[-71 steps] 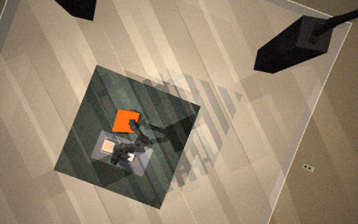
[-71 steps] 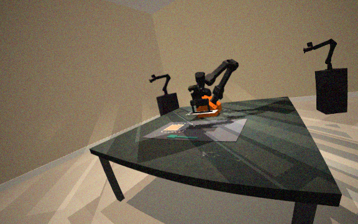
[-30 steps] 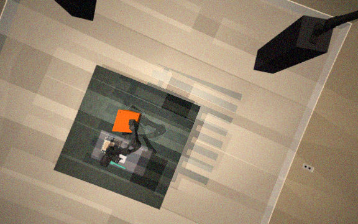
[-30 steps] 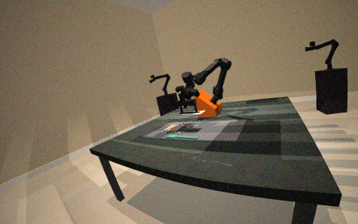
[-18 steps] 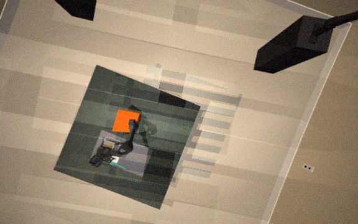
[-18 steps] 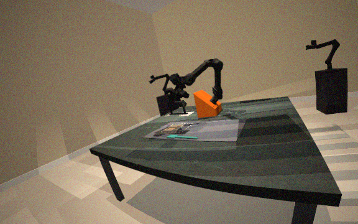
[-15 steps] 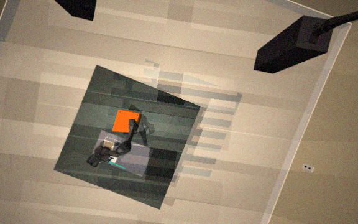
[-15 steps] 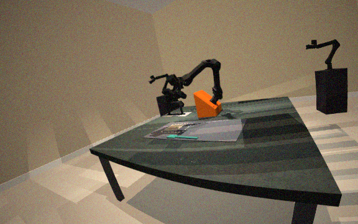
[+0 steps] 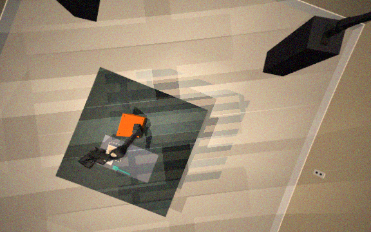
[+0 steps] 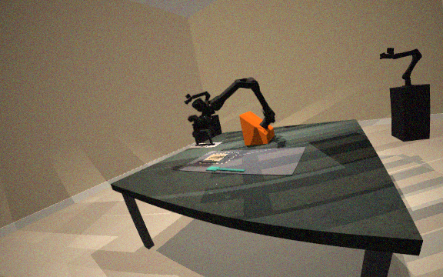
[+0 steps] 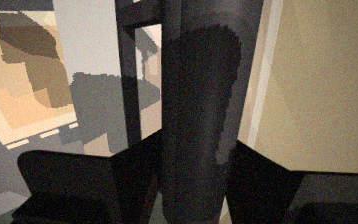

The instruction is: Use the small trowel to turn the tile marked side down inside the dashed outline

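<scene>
My gripper (image 9: 85, 162) (image 10: 204, 142) (image 11: 192, 132) is shut on the trowel. The trowel's thick dark handle (image 11: 200, 100) stands between the fingers. Its pale flat blade (image 10: 206, 145) (image 11: 87, 40) shows below the gripper, beyond the mat's left part in the exterior view. The peach tile (image 9: 112, 149) (image 10: 216, 157) (image 11: 25, 107) lies flat on the grey mat (image 9: 143, 161) (image 10: 283, 165), its pale border alongside the white dashed outline (image 11: 17, 144). Shadows cover part of its face, and I cannot tell whether that is the marked side. The blade appears apart from the tile.
A teal arrow-shaped piece (image 9: 122, 171) (image 10: 227, 169) lies on the mat near its front edge. A tall orange block (image 9: 129, 125) (image 10: 249, 128) stands behind the mat, beside my arm's base. The dark table (image 9: 92, 96) (image 10: 321, 208) carries both. Another arm's black pedestal (image 10: 410, 111) (image 9: 304, 48) stands off the table.
</scene>
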Motion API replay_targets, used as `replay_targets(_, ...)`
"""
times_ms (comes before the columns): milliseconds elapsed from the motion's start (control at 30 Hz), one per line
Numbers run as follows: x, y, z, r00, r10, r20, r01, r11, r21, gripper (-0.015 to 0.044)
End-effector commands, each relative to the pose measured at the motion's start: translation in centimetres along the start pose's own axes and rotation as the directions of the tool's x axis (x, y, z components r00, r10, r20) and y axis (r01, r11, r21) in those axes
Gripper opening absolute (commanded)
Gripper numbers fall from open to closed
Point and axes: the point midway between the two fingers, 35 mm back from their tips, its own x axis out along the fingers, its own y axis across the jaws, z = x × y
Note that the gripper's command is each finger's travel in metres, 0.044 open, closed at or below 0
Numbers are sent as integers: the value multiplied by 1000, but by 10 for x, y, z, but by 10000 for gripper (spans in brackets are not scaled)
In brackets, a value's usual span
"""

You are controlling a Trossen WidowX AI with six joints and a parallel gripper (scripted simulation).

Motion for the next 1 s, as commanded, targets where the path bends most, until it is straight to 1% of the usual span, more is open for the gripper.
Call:
replay_targets(0, 0, 2, -29, 1000, -14, 4, 14, 1000, 1, 0)
replay_targets(333, 4, 23, -91, 1000, -29, 12, 29, 1000, -8, 0)
replay_targets(667, 7, 56, -147, 998, -52, 23, 52, 999, -15, 0)
replay_targets(967, 7, 59, -151, 998, -54, 24, 54, 998, -16, 0)
